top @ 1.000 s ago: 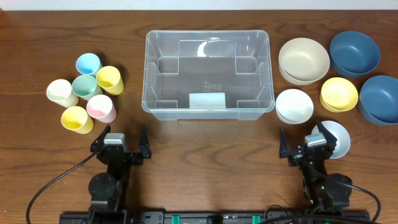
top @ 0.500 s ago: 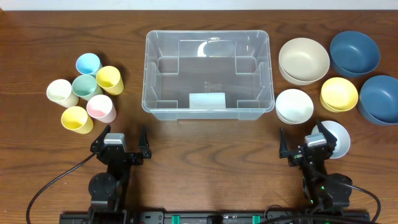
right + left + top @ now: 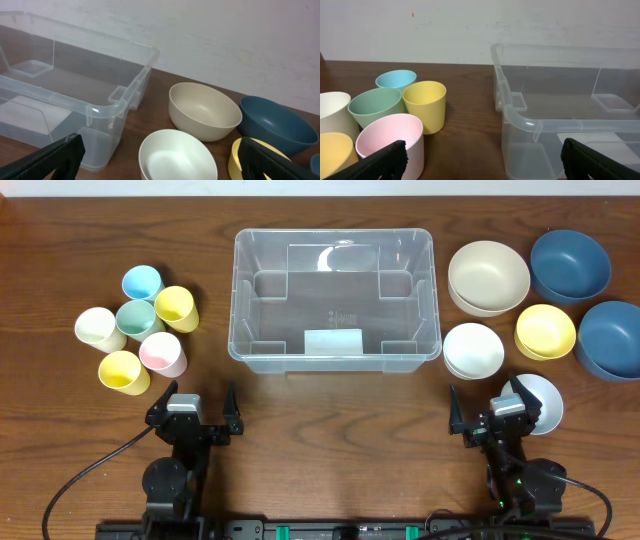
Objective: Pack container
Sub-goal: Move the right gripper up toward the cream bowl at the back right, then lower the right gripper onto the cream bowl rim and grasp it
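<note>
Stillness: nothing moved over last second. Clear rectangular plastic container (image 3: 334, 232) sits empty mid-counter (image 3: 330, 430), between pastel cups (image 3: 135, 320) and bowls (image 3: 488, 275). Left fingers (image 3: 231, 400) and right fingers (image 3: 454, 402) spread wide, holding nothing. Packing not begun.

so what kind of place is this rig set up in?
Probably a robot test bench: wood-grain table, plain white wall, cups and bowls grouped either side of an empty clear container.
</note>
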### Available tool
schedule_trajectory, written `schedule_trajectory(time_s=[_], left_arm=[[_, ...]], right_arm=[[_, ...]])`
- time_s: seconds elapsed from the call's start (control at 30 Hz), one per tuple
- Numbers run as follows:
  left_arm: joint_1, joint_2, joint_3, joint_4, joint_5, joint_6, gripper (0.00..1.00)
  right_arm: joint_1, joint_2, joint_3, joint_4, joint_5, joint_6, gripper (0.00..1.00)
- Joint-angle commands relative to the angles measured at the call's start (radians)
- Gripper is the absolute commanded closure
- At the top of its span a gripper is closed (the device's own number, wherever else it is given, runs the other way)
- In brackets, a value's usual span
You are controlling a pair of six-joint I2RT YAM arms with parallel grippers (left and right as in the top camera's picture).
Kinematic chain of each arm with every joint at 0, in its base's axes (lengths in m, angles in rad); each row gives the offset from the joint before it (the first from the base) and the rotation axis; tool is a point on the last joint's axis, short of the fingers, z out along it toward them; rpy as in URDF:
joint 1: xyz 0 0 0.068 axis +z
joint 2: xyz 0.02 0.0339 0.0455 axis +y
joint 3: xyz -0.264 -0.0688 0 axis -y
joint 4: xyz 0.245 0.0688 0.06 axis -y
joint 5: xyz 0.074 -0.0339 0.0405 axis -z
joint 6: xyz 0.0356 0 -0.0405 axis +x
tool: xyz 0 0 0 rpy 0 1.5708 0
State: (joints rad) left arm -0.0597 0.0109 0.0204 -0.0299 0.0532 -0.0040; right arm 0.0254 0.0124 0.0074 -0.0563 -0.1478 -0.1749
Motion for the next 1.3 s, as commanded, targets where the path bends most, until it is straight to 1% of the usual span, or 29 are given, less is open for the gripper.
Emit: schedule_trajectory(time_s=[0.0, 0.07, 0.1, 0.27, 0.33, 0.4, 0.47, 0.57, 0.67, 0.8, 0.93, 1.03, 1.17, 1.27], left_arm=[[0.004, -0.007, -0.016, -0.036, 0.000, -0.012, 0.02], [0.004, -0.007, -0.016, -0.036, 0.000, -0.012, 0.02], [0.004, -0.007, -0.016, -0.036, 0.000, -0.012, 0.02], [0.004, -0.007, -0.016, -0.036, 0.000, -0.012, 0.02], [0.004, -0.007, -0.016, -0.036, 0.000, -0.012, 0.02], [0.004, -0.007, -0.016, -0.036, 0.000, -0.012, 0.02], [0.004, -0.007, -0.016, -0.036, 0.000, -0.012, 0.02], [0.004, -0.007, -0.016, -0.036, 0.000, -0.012, 0.02], [0.004, -0.007, -0.016, -0.037, 0.000, -0.012, 0.02], [0.004, -0.007, -0.016, -0.036, 0.000, -0.012, 0.02], [0.004, -0.007, -0.016, -0.036, 0.000, -0.012, 0.02], [0.004, -0.007, -0.016, -0.036, 0.000, -0.012, 0.02], [0.004, -0.007, -0.016, -0.036, 0.000, -0.012, 0.02], [0.004, -0.007, -0.016, -0.036, 0.000, -0.012, 0.02]], right_arm=[[-0.008, -0.006, -0.002, -0.002, 0.051, -0.035, 0.01], [-0.008, -0.006, -0.002, 0.013, 0.106, -0.040, 0.01], [-0.007, -0.006, -0.002, 0.013, 0.089, -0.025, 0.01], [-0.006, -0.006, 0.010, 0.003, -0.079, -0.003, 0.01], [-0.007, -0.006, 0.045, -0.010, -0.119, 0.031, 0.01], [-0.007, -0.003, 0.100, -0.045, -0.119, 0.069, 0.01], [-0.007, 0.019, 0.192, -0.111, -0.119, 0.077, 0.01], [-0.008, 0.109, 0.370, -0.220, -0.111, 0.071, 0.01], [-0.008, 0.276, 0.580, -0.328, -0.101, 0.057, 0.01], [-0.008, 0.590, 0.914, -0.506, -0.100, 0.063, 0.01], [-0.008, 0.920, 1.281, -0.719, -0.100, 0.062, 0.01], [-0.018, 1.178, 1.598, -0.895, -0.101, 0.062, 0.01], [-0.029, 1.413, 1.883, -1.084, -0.103, 0.061, 0.01], [-0.029, 1.532, 1.968, -1.115, -0.122, 0.068, 0.01]])
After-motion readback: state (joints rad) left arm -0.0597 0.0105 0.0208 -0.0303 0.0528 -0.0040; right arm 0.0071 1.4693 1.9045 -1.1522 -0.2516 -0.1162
